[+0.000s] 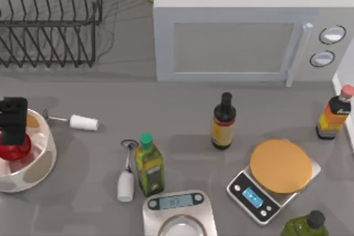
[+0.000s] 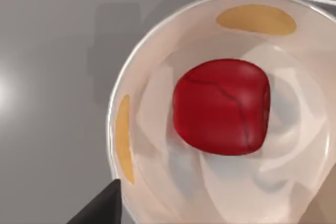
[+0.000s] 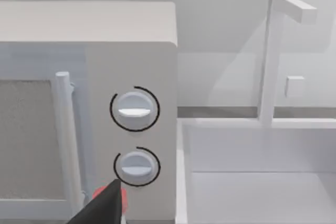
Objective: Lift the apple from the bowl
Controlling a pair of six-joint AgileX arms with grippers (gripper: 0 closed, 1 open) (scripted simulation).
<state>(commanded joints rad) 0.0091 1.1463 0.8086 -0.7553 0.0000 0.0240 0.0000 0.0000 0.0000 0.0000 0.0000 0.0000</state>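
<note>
The apple, glossy red, lies in the middle of the spotted white bowl at the table's far left edge. My left gripper hangs just above it, partly covering the apple from overhead. In the left wrist view the apple sits free on the floor of the bowl. One dark fingertip of the open gripper hangs over the bowl's rim, apart from the fruit. My right arm is parked, and one of its fingers points at the microwave's knobs.
A wire dish rack stands at the back left and a microwave at the back. Two white-handled tools, bottles and two scales fill the middle and right.
</note>
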